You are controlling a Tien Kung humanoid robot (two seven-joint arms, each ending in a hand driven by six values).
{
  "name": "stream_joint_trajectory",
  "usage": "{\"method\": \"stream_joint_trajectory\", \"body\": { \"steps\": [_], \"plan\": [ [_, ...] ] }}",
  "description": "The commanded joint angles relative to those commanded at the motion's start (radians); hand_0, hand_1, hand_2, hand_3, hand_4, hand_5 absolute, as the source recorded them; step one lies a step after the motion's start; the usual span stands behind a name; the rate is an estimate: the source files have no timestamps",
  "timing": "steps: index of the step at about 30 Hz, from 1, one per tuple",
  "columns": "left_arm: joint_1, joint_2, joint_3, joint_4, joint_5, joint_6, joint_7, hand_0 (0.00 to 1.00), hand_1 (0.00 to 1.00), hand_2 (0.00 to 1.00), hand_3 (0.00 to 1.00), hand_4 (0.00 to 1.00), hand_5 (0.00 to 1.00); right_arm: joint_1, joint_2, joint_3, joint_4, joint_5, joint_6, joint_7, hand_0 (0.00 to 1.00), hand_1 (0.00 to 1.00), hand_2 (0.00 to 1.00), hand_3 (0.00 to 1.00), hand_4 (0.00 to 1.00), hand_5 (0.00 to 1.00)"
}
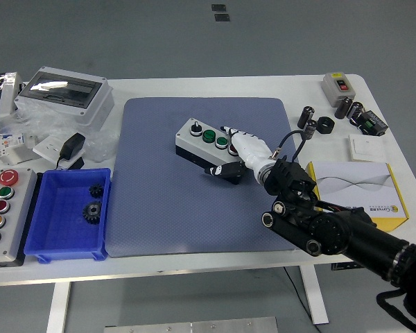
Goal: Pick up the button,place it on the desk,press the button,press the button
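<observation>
Grey floor around a white table point(194, 87); two small dark plates lie on the floor at the top of the view. A large blue-grey mat point(194, 194) covers the table's middle.

Right arm point(347, 236), black, comes in from the lower right corner over the mat's right edge. Its white hand point(244, 149) lies on the right end of the button box point(208, 149), fingers stretched over that end, thumb against the box's near side. Left arm not seen.

Button box: grey body with black base, near the mat's centre, tilted, holding a black knob and two green buttons that show; the right end is covered by the hand.

Grey case with clear lid point(64, 96) at the far left corner, beside plastic bags point(21, 135) and a black adapter point(72, 146). Blue bin point(69, 215) at the mat's left edge with two dark gears point(91, 205) inside. Control panel point(1, 215) on the left edge: red, green, red, yellow, blue buttons.

Yellow and white box point(357, 184) at the right edge; its print is too small to read. Small switch box point(338, 84) at the far right corner, with black cylinders point(312, 119) near it. No other writing legible.
</observation>
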Motion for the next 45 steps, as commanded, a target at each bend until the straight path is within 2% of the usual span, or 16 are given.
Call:
{"method": "stream_joint_trajectory", "body": {
  "steps": [1,6,7,12,13,18,19,24,25,30,32,36,37,42,43,45],
  "plan": [
    [-0.001,0.0,0.0,0.0,0.001,0.0,0.0,0.608,0.601,0.534,0.615,0.64,0.171,0.0,0.0,-0.006,-0.002,-0.002,-0.008,0.0,0.761,0.869,0.94,0.998,0.998,0.473],
    [-0.003,0.0,0.007,0.0,0.0,-0.002,-0.003,0.608,0.601,0.534,0.615,0.64,0.171,0.002,0.002,-0.033,-0.009,-0.016,-0.046,0.002,0.761,0.869,0.94,0.998,0.998,0.473],
    [-0.004,0.0,0.007,0.0,0.0,-0.002,-0.003,0.607,0.601,0.535,0.614,0.64,0.172,0.002,0.002,-0.038,-0.009,-0.02,-0.054,0.004,0.379,0.657,0.726,0.998,0.911,0.3],
    [-0.003,0.001,0.015,0.0,-0.006,-0.002,-0.006,0.607,0.601,0.535,0.614,0.64,0.172,0.003,0.005,-0.054,-0.012,-0.03,-0.08,0.009,0.379,0.657,0.726,0.998,0.911,0.3],
    [-0.003,0.001,0.018,0.0,-0.008,-0.002,-0.006,0.607,0.601,0.534,0.612,0.639,0.172,0.003,0.005,-0.056,-0.012,-0.032,-0.084,0.01,0.243,0.476,0.546,0.815,0.771,0.175],
    [-0.001,0.0,0.033,0.0,-0.022,-0.002,-0.011,0.607,0.601,0.534,0.612,0.639,0.172,0.003,0.008,-0.067,-0.014,-0.045,-0.101,0.008,0.243,0.476,0.546,0.815,0.771,0.175],
    [-0.001,0.0,0.036,0.0,-0.025,-0.001,-0.012,0.607,0.601,0.535,0.611,0.637,0.168,0.003,0.008,-0.069,-0.014,-0.049,-0.106,0.007,0.135,0.345,0.407,0.541,0.48,0.027],
    [0.0,0.0,0.047,0.0,-0.035,-0.001,-0.017,0.607,0.601,0.535,0.611,0.637,0.168,0.003,0.008,-0.068,-0.013,-0.073,-0.123,0.001,0.135,0.345,0.407,0.541,0.48,0.027],
    [0.0,0.0,0.049,0.0,-0.037,-0.001,-0.018,0.605,0.601,0.534,0.611,0.637,0.168,0.004,0.008,-0.068,-0.013,-0.081,-0.126,-0.001,0.09,0.285,0.361,0.495,0.429,0.002],
    [0.0,0.0,0.058,0.0,-0.048,-0.001,-0.021,0.605,0.601,0.534,0.611,0.637,0.168,0.002,0.003,-0.059,-0.002,-0.105,-0.138,-0.003,0.09,0.285,0.361,0.495,0.429,0.002],
    [0.001,-0.002,0.059,0.0,-0.05,-0.001,-0.021,0.605,0.601,0.535,0.612,0.634,0.168,-0.002,-0.007,-0.047,0.017,-0.109,-0.144,0.003,0.065,0.254,0.373,0.523,0.436,0.002],
    [0.002,-0.005,0.062,0.0,-0.057,0.001,-0.023,0.605,0.601,0.535,0.612,0.634,0.168,-0.027,-0.067,0.008,0.106,-0.069,-0.123,0.051,0.065,0.254,0.373,0.523,0.436,0.002],
    [0.003,-0.006,0.063,0.0,-0.059,0.001,-0.024,0.604,0.601,0.535,0.611,0.634,0.171,-0.037,-0.085,0.023,0.131,-0.05,-0.109,0.068,0.049,0.244,0.409,0.582,0.431,0.002],
    [0.008,-0.008,0.062,0.0,-0.064,0.006,-0.025,0.604,0.601,0.535,0.611,0.634,0.171,-0.094,-0.204,0.096,0.297,0.07,-0.002,0.17,0.049,0.244,0.409,0.582,0.431,0.002],
    [0.009,-0.008,0.059,0.0,-0.062,0.007,-0.025,0.604,0.601,0.537,0.613,0.633,0.175,-0.106,-0.24,0.11,0.349,0.099,0.028,0.199,0.044,0.245,0.432,0.602,0.374,0.002],
    [0.01,-0.008,0.057,0.0,-0.061,0.008,-0.025,0.604,0.601,0.537,0.613,0.633,0.175,-0.113,-0.286,0.109,0.411,0.104,0.057,0.238,0.044,0.245,0.432,0.602,0.374,0.002]
  ]
}}
